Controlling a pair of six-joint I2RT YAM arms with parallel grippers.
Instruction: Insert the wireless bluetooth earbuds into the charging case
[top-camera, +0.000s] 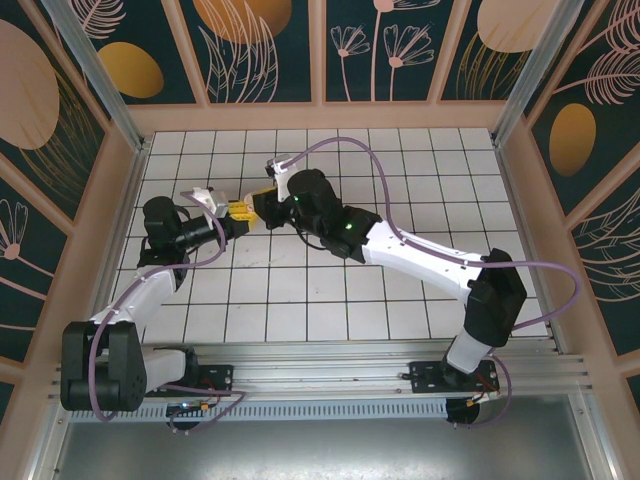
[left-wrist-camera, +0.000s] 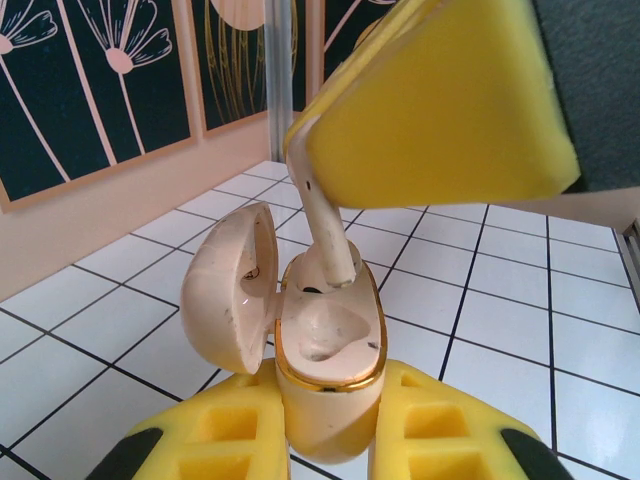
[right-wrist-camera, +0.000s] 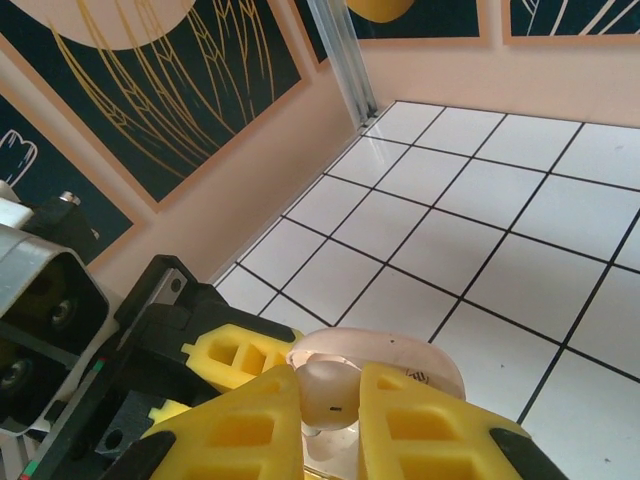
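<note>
I have the left arm (top-camera: 150, 290) and right arm (top-camera: 420, 250) meeting over the tiled table (top-camera: 400, 300). The left gripper (left-wrist-camera: 330, 430) is clamped on the case (left-wrist-camera: 330, 345), which stands upright with its lid (left-wrist-camera: 228, 300) swung open sideways. The right gripper (right-wrist-camera: 330, 405) pinches one earbud (left-wrist-camera: 322, 215) just above it, stem tip down at the case's far socket.

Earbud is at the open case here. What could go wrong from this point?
The earbud, pinched by the right gripper, meets the charging case tilted, so its stem may catch on the gold rim. The left gripper has its fingers only on the case's lower body; pushing down might slip or twist it.
</note>
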